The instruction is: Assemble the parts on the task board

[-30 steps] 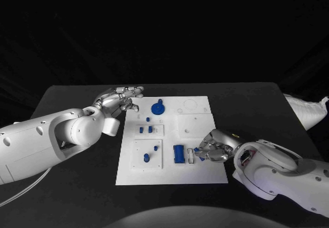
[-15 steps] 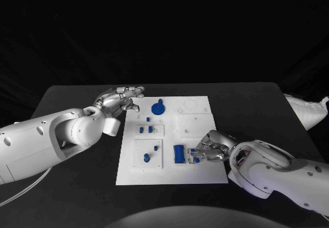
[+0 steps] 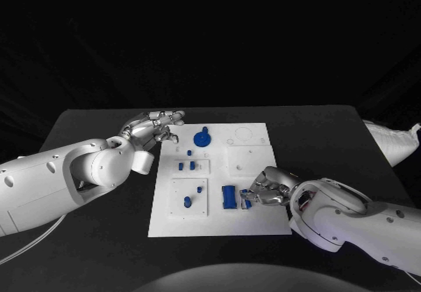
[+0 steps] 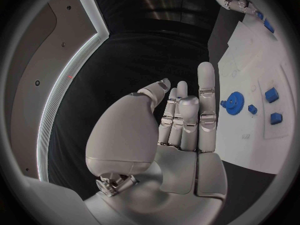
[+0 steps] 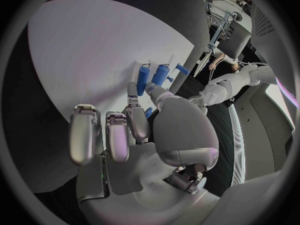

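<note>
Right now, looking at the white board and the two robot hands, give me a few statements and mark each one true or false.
1. The right hand is at the lower right part of the white board, by the long blue piece. True.
2. The left hand is holding the blue gear. False: it holds nothing and sits off the board's upper left corner, apart from the gear.
3. The blue gear lies on the far part of the board. True.
4. The board hangs over the table edge. False: it lies wholly on the black table.
5. The left hand's fingers are curled into a fist. False: they are stretched out.
</note>
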